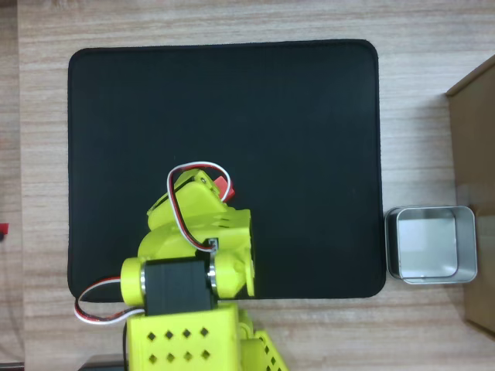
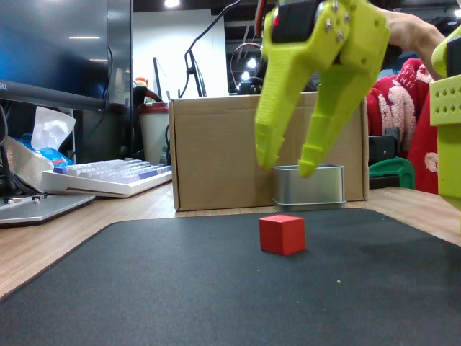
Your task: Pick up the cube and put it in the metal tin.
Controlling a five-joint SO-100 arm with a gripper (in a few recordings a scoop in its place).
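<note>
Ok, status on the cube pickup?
End effector open, above cube. Cube on black mat, not gripped. Tin empty, off mat.

Cube (image 2: 282,234) on mat (image 2: 216,288), below claw (image 2: 288,164).

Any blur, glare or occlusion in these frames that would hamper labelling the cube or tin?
Overhead view: soft overall, the arm covers most of the cube, the tin floor glares pale. Fixed view: cube reasonably sharp, open gripper slightly blurred, background soft, a ceiling light blown out.
</note>
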